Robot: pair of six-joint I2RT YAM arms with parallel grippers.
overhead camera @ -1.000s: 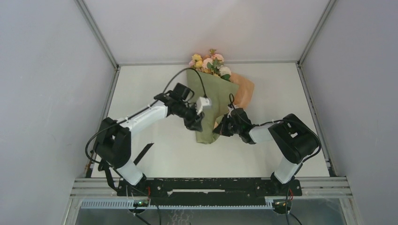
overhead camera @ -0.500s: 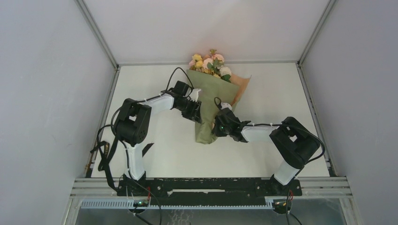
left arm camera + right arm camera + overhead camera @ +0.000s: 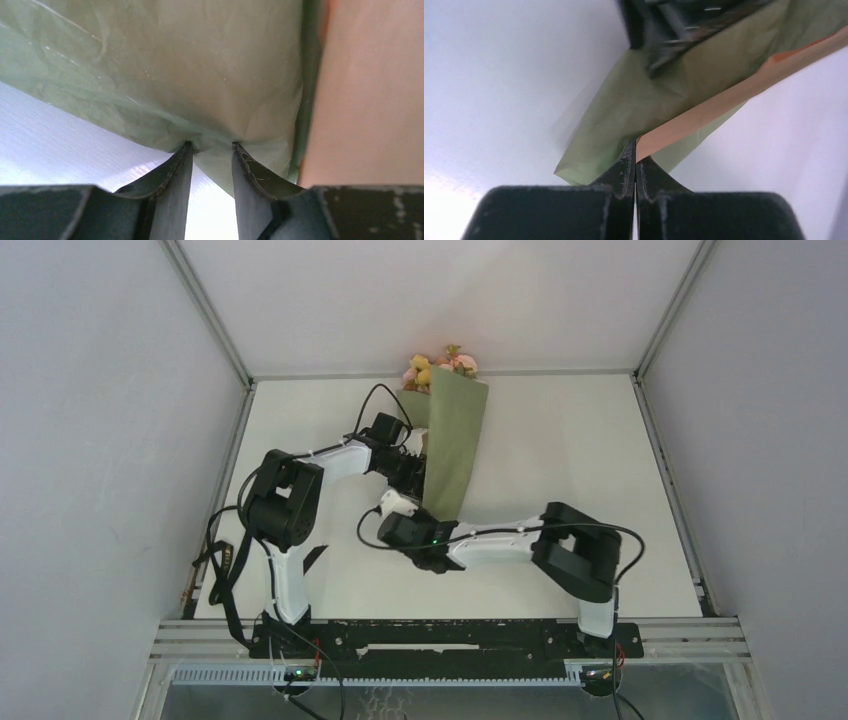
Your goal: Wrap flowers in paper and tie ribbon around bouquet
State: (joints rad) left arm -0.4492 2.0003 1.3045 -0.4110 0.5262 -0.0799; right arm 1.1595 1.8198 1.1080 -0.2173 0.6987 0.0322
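Observation:
The bouquet lies at the back of the table: pink and yellow flowers (image 3: 440, 367) stick out of the olive-green paper (image 3: 455, 440), now folded into a narrow strip. My left gripper (image 3: 418, 478) holds the paper's left side, its fingertips (image 3: 186, 148) pressed into a crumpled fold of paper (image 3: 175, 75). My right gripper (image 3: 428, 523) reaches in from the right at the bouquet's lower tip. It is shut on the paper's edge (image 3: 624, 100), where the peach face (image 3: 704, 112) shows. A black strip (image 3: 313, 556), apparently the ribbon, lies on the table by the left arm.
White walls and metal rails (image 3: 640, 390) close in the white table (image 3: 560, 440) on three sides. The right arm (image 3: 570, 550) stretches low across the table's near middle. Black cables (image 3: 225, 570) hang by the left arm's base.
The right gripper has swept left across the bouquet, drawing the right flap of paper over it. The peach lining and some blooms are now covered. The left gripper has squeezed in slightly.

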